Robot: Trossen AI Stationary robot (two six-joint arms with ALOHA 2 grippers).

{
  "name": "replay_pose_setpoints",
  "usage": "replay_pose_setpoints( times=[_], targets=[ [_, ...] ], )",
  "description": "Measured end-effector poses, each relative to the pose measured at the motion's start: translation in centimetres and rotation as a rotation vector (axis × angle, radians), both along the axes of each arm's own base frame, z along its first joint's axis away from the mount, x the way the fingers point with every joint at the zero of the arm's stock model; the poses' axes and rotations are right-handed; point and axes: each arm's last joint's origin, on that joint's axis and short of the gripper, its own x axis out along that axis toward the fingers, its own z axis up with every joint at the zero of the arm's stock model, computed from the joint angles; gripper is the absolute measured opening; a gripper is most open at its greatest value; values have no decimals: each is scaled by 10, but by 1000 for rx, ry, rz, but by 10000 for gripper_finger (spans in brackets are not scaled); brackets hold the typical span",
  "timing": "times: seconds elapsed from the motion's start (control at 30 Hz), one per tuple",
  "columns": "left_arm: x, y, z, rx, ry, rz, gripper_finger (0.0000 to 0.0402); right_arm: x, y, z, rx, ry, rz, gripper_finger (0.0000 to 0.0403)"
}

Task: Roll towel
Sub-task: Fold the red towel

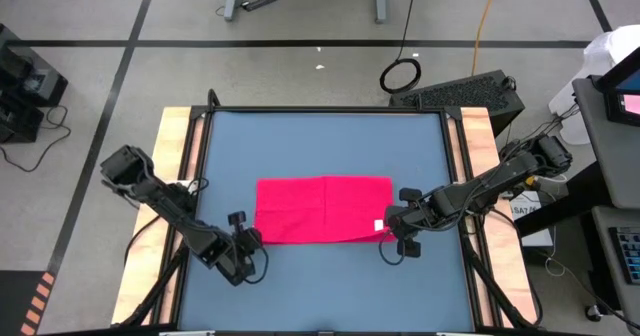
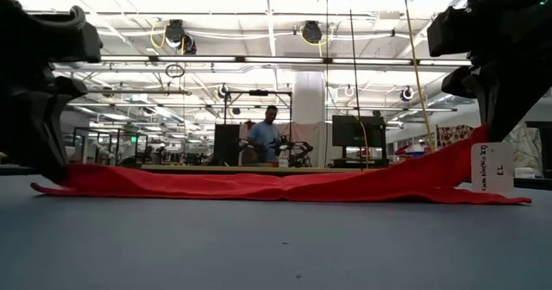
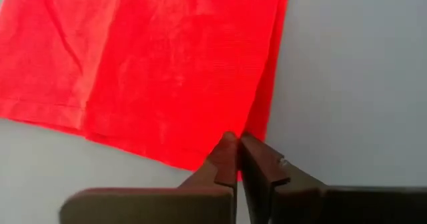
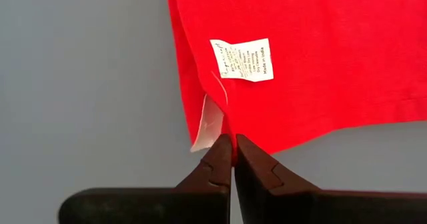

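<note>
The red-pink towel [image 1: 325, 209] lies flat in the middle of the blue table, wider than it is deep, with a crease down its middle. Its white tag [image 4: 242, 59] is near the near right corner. My left gripper [image 1: 250, 239] is shut at the towel's near left corner; it also shows in the left wrist view [image 3: 239, 144]. My right gripper [image 1: 392, 226] is shut at the near right corner, beside the tag; it also shows in the right wrist view [image 4: 233, 143]. My left gripper pinches the towel's near left corner [image 3: 223, 147] between its two fingertips, coming slanting down from the left. The corner stays low at the table [image 2: 53, 183]. One layer or several, I cannot tell. My right gripper pinches the towel's near right corner [image 4: 229, 127] between its two fingertips, just below the tag, coming slanting down from the right. That corner is raised a little [image 2: 453, 156], and the cloth slopes up to it from the table.
The blue mat [image 1: 320, 286] has bare room in front of and behind the towel. Wooden rails [image 1: 178, 146] run along the table's left and right sides. A person [image 2: 266, 139] stands far off in the room behind.
</note>
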Motion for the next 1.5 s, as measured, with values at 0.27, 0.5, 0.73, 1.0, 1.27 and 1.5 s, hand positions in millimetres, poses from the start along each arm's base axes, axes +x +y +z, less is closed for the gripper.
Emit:
replay_pose_setpoints(
  times=[0.27,0.5,0.73,1.0,1.27,1.5],
  targets=[
    [-4,3,1,15,50,-5,22,2,1,1,10,-23,3,0],
    [-6,3,1,29,61,-17,7,2,1,1,26,-21,4,0],
    [-8,2,2,28,61,-20,10,2,2,1,39,-17,0,0],
    [-8,2,2,26,60,-17,11,3,4,1,101,-7,7,15],
    [-7,2,2,22,58,-13,11,0,5,1,124,25,15,83],
    [-7,2,2,12,52,6,11,-2,8,0,119,32,64,122]
  ],
)
